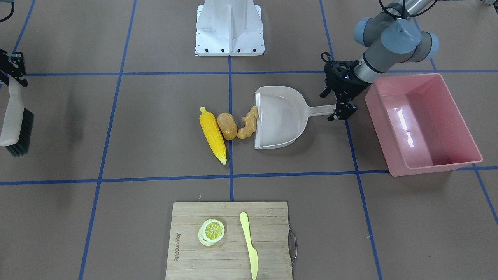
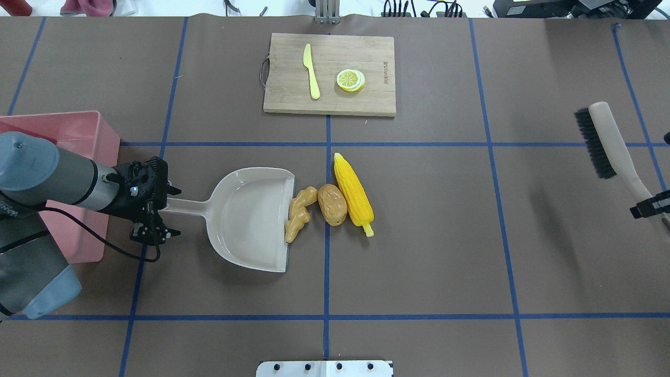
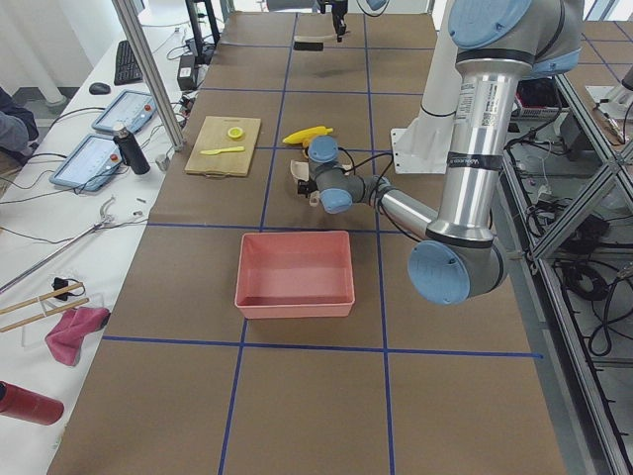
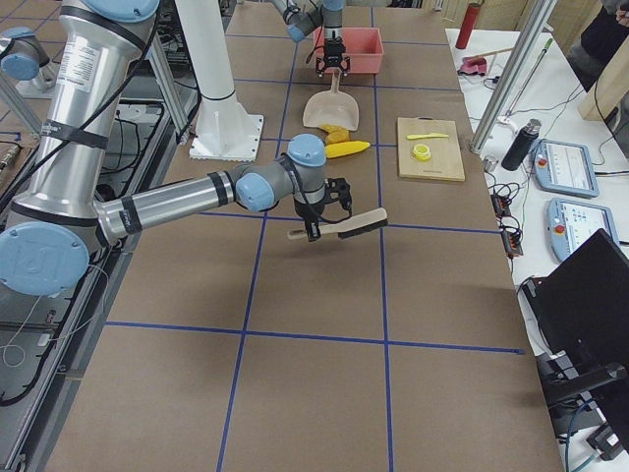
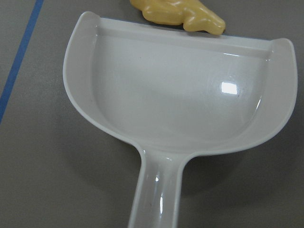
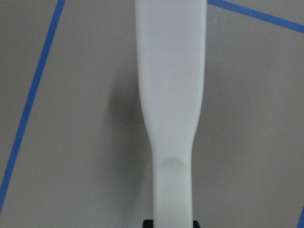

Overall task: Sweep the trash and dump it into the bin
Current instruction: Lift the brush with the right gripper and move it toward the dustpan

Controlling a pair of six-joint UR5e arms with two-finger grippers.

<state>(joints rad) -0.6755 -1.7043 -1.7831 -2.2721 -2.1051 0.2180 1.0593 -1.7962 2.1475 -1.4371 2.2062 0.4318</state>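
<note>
The corn cob (image 1: 213, 134), the potato (image 1: 227, 125) and the ginger root (image 1: 248, 123) lie side by side mid-table. The ginger touches the lip of the beige dustpan (image 1: 278, 116), which lies flat and also fills the left wrist view (image 5: 180, 95). My left gripper (image 2: 170, 209) is at the end of the dustpan handle, with its fingers spread either side of it, open. The pink bin (image 1: 383, 128) stands empty just behind that gripper. My right gripper (image 2: 649, 207) is shut on the handle of a brush (image 2: 602, 136), held above the table far from the trash.
A wooden cutting board (image 2: 330, 102) at the operators' side carries a lemon slice (image 2: 350, 80) and a pale yellow knife (image 2: 311, 70). The robot's white base plate (image 1: 229, 27) stands at the robot's side of the table.
</note>
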